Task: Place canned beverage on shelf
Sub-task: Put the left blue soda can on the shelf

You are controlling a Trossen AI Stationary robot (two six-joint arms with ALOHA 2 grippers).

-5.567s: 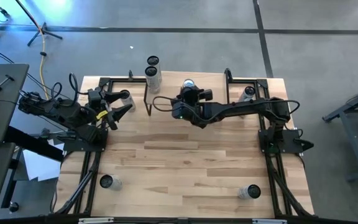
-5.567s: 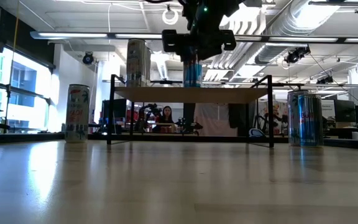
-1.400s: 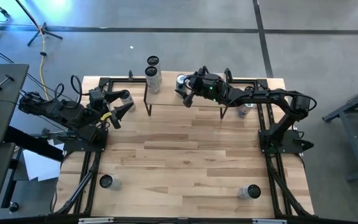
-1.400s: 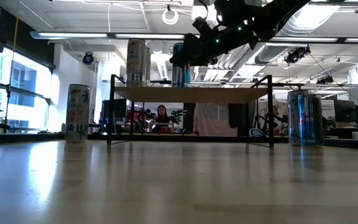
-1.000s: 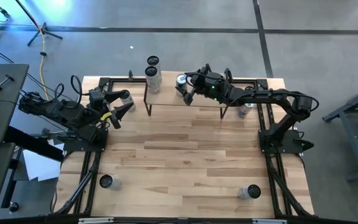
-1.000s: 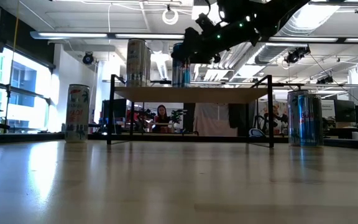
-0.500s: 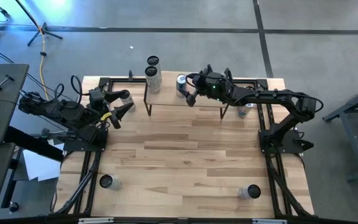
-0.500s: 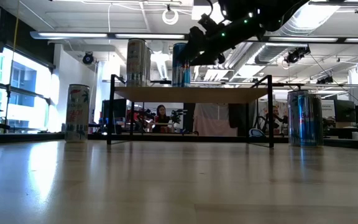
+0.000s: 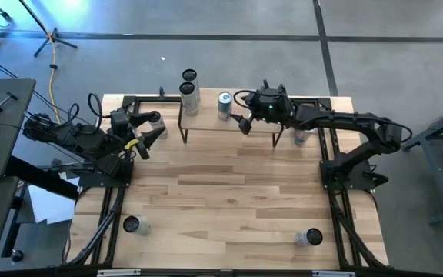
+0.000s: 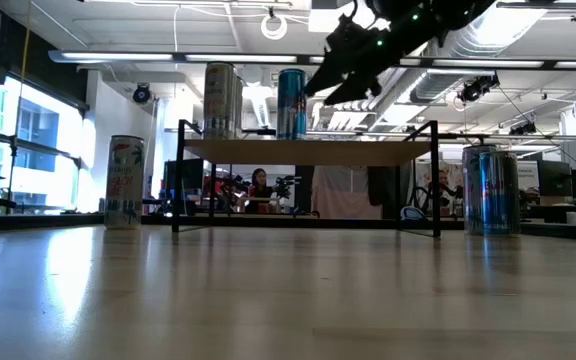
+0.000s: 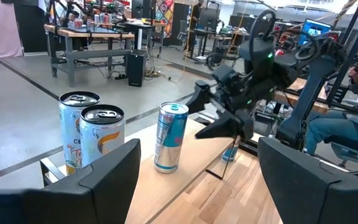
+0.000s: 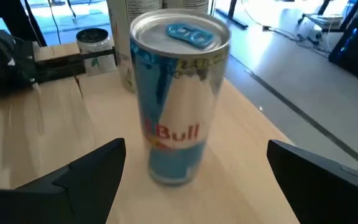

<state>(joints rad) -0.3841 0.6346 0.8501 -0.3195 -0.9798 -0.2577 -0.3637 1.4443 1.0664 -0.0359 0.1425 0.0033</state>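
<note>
You see a can (image 9: 133,225) at each near table (image 9: 229,192) corner, the other (image 9: 311,237) opposite.

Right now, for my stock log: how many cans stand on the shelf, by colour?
Blue-and-silver can: 1
Pale cans: 2
Total: 3

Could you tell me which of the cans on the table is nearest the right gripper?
The blue Red Bull can upright on the shelf, just in front of the open right gripper; every other can stands farther off.
</note>
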